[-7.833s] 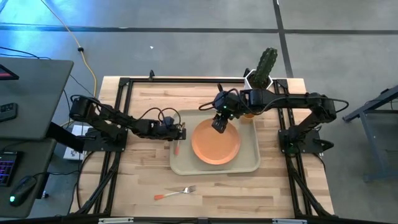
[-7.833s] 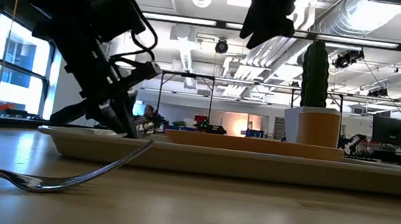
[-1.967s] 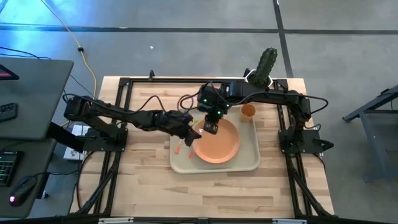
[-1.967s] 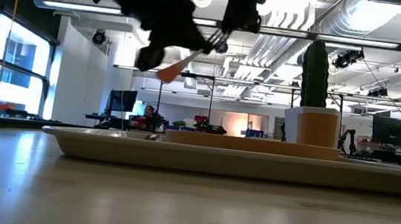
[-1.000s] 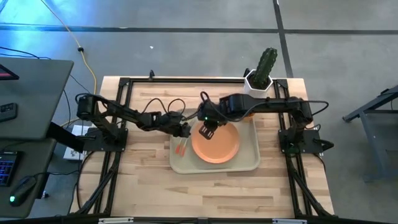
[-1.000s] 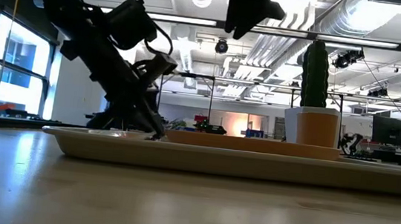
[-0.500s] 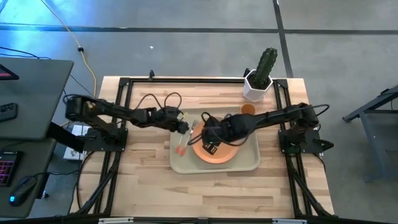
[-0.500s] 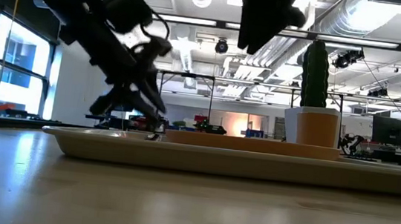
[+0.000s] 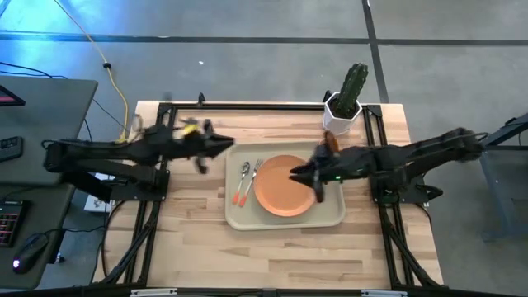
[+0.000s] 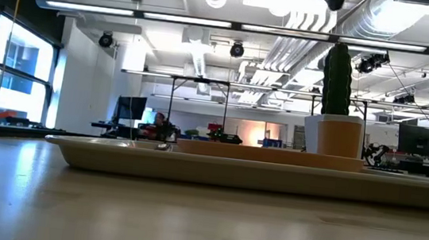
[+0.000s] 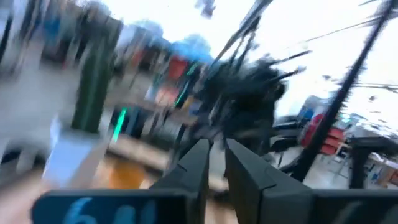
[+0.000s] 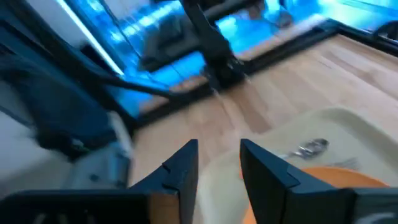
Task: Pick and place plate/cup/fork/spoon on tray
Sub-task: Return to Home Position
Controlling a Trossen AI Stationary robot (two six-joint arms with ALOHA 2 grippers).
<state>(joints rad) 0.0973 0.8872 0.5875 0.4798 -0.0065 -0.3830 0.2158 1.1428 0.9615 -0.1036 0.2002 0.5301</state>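
The beige tray lies mid-table. On it rest the orange plate and, side by side on its left part, the spoon and the fork, orange-red handles toward the near edge. The orange cup stands by the tray's far right corner, partly behind my right arm; it also shows in the low view. My left gripper is shut and empty above the table left of the tray. My right gripper is open and empty above the plate's right part.
A white hexagonal pot with a cactus stands at the table's far right corner. Black frame rails run along the table's left, right and far edges. Bare wood lies near the front edge.
My left gripper has risen and drawn back toward the table's left edge, away from the tray. My right gripper has moved toward the near edge and risen. The spoon and fork lie still on the tray.
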